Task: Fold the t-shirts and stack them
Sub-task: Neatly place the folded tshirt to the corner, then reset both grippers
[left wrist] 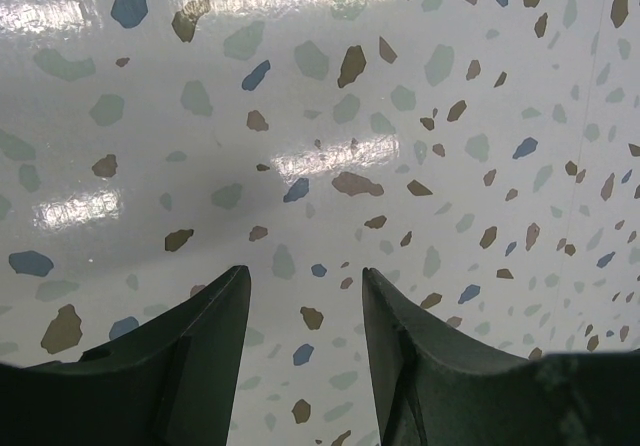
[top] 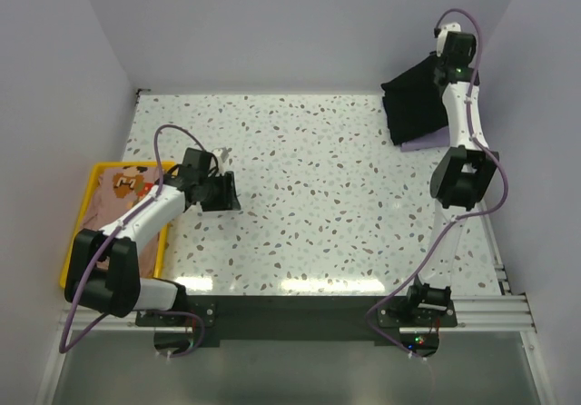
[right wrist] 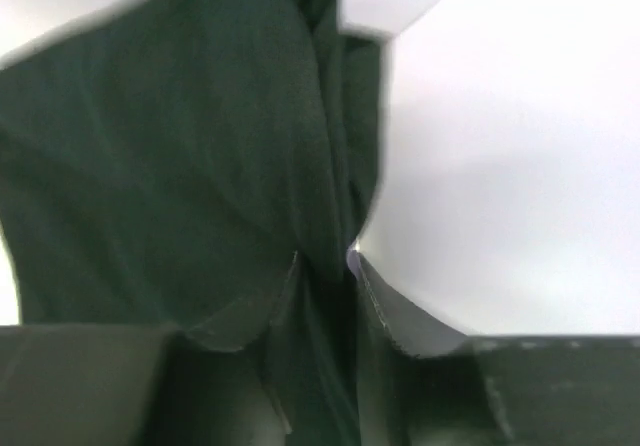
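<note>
Fingers first, seen from above: my left gripper (top: pixel 221 190) hangs low over the speckled table (top: pixel 318 178), just beside the yellow tray (top: pixel 118 165) where the peach shirt (top: pixel 127 187) lies. My right gripper (top: pixel 451 60) is stretched to the far right corner by the wall, with the black shirt (top: pixel 413 101) rising folded toward it and the lavender shirt (top: pixel 427 142) showing flat under the black one's near edge. From my left wrist, the left fingers (left wrist: pixel 190 366) stand well apart with nothing between them, only tabletop below. From my right wrist, the right fingers (right wrist: pixel 410 316) are parted by a narrow gap, and a fold of the black shirt (right wrist: pixel 180 166) runs down through it. Whether they pinch it or merely flank it I cannot tell, as the view is dark and blurred. I judge the step in hand to be handling the black shirt at that corner, with no stack of all three made yet. To do it well I would want a firm bite on one edge rather than a bunched fold. I would lay it down on the lavender shirt, to stack it there in the far right corner. The cloth is already folded and only needs to be laid straight on the stack.
</note>
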You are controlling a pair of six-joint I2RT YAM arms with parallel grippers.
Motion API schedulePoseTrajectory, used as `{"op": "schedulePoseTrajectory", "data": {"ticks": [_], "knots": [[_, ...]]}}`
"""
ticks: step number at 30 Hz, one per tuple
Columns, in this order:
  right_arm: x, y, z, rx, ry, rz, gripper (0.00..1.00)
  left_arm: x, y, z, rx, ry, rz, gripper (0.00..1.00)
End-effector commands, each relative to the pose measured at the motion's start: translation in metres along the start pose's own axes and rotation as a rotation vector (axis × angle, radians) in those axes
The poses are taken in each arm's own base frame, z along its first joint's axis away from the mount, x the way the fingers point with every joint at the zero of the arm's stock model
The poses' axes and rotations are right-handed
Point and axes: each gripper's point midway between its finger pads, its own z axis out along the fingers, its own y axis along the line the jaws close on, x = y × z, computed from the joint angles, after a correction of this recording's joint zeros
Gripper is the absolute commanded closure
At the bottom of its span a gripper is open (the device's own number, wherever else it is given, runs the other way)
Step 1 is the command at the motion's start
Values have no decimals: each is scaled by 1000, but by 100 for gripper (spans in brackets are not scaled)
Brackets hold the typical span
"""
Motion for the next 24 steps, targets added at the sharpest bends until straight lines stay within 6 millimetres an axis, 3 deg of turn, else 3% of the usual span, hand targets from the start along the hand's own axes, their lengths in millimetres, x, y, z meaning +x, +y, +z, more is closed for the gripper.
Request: {"op": "schedulePoseTrajectory", "data": {"ticks": [1, 2, 3, 8, 13, 15, 16, 18, 19, 20, 21, 22, 23, 24], "knots": [[-15, -25, 13, 106, -76, 85, 34, -3, -4, -1, 29, -9, 29, 47], [-13, -24, 16, 108, -77, 91, 6, -3, -5, -1, 31, -8, 29, 47], [-13, -23, 18, 105, -80, 99, 1, -2, -5, -1, 31, -10, 29, 47], [-18, -16, 10, 69, -91, 180, 1, -5, -6, -3, 38, -23, 33, 46], [-41, -5, -25, 37, -130, 240, 1, -8, -9, -7, 50, -51, 37, 46], [-42, 13, -36, 10, -123, 268, 1, -10, -10, -10, 54, -67, 38, 46], [-51, 11, -53, 5, -146, 295, 1, -12, -11, -12, 54, -78, 38, 46], [-59, 30, -71, -44, -164, 342, 1, -16, -12, -16, 53, -101, 42, 46], [-42, 47, -71, -68, -124, 337, 1, -17, -12, -17, 52, -111, 40, 46], [-58, 58, -100, -101, -168, 387, 1, -19, -12, -19, 53, -125, 43, 46], [-39, 75, -100, -123, -139, 390, 1, -20, -13, -21, 56, -134, 44, 46], [-35, 85, -109, -151, -139, 428, 1, -22, -14, -23, 60, -148, 47, 46], [-45, 90, -137, -191, -181, 458, 1, -25, -15, -25, 62, -163, 50, 46], [-42, 99, -144, -224, -190, 482, 1, -27, -17, -27, 67, -174, 52, 46]]}}
